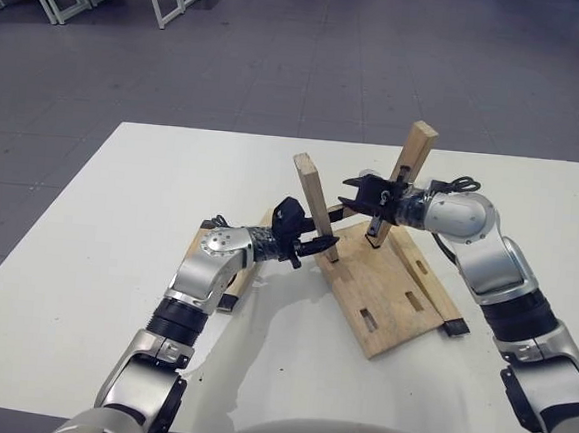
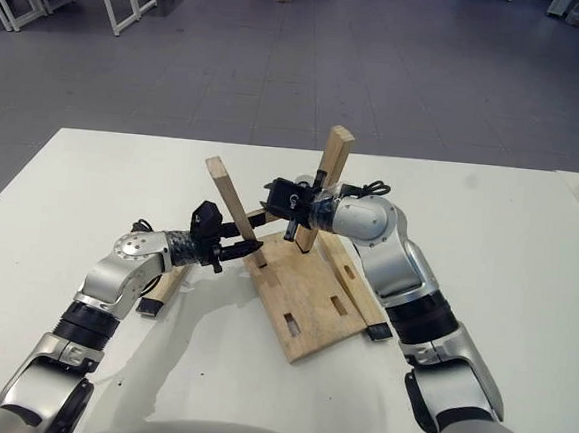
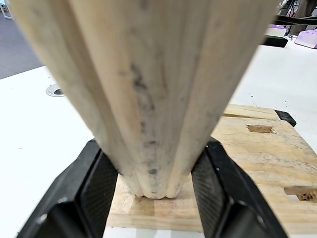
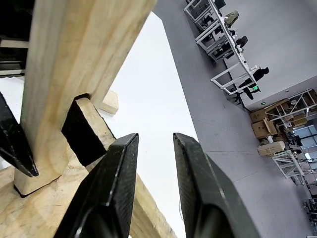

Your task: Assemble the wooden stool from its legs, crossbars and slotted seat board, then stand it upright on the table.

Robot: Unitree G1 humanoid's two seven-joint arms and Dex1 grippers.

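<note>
**Two legs up on the stool board**

The seat board (image 1: 389,285) lies on the white table (image 1: 118,223), in the middle, between the two arms. I can see little slots (image 1: 367,319) cut into its top.

The left gripper (image 1: 317,245) holds the left leg (image 1: 314,200) low down. Its two black pads (image 3: 101,186) press on the leg from both sides, so it is closed tight on the wood. The leg leans over, with its top tipped toward the robot's left. Its bottom end rests on the left part of the board. I cannot tell if it sits in a slot.

The right leg (image 1: 412,156) stands at the far side of the board. It leans too, with its top tipped the other way, to the right.

The right gripper (image 4: 154,138) is up by this leg, pointing toward the left leg. Its fingers (image 4: 109,193) have a small gap between them, and nothing is in the gap. The leg is just beside the fingers, not between them.

A long bar (image 1: 433,280) with a black end lies along the right edge of the board, touching it. A short piece (image 2: 160,292) of wood, also with a black end, lies on the table under the left arm.
</note>
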